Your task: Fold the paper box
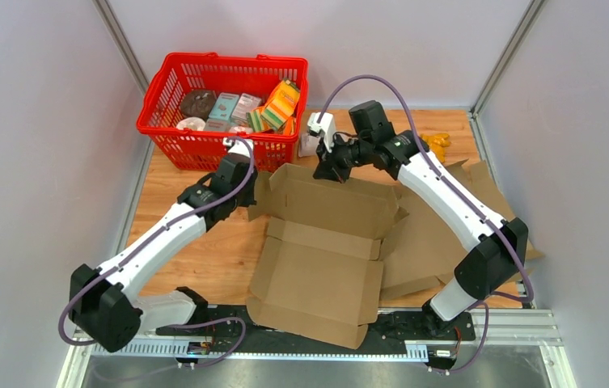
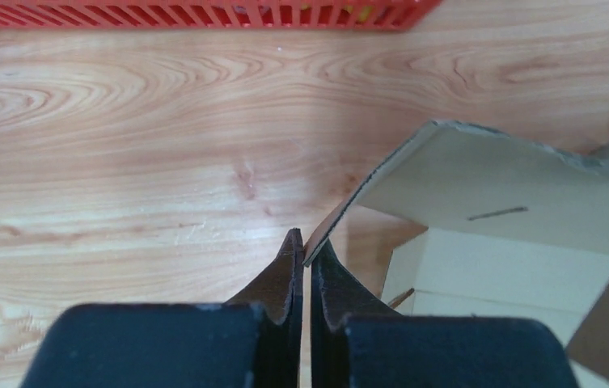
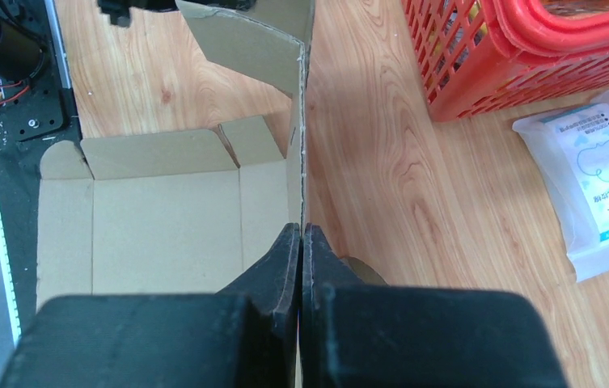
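Note:
The brown paper box (image 1: 317, 242) lies opened out in the middle of the table, its far wall raised. My left gripper (image 1: 242, 176) is at the box's far left corner. In the left wrist view (image 2: 307, 252) its fingers are shut on the thin edge of a corner flap (image 2: 495, 186). My right gripper (image 1: 331, 170) is at the far wall's top edge. In the right wrist view (image 3: 302, 232) it is shut on the wall's top edge (image 3: 299, 121), with the box floor (image 3: 163, 234) to its left.
A red basket (image 1: 224, 105) full of packets stands at the back left, close behind the left gripper; it also shows in the right wrist view (image 3: 527, 48). A white pouch (image 1: 317, 133) (image 3: 600, 178) and a yellow object (image 1: 438, 145) lie behind the box. More flat cardboard (image 1: 446, 234) lies under the right arm.

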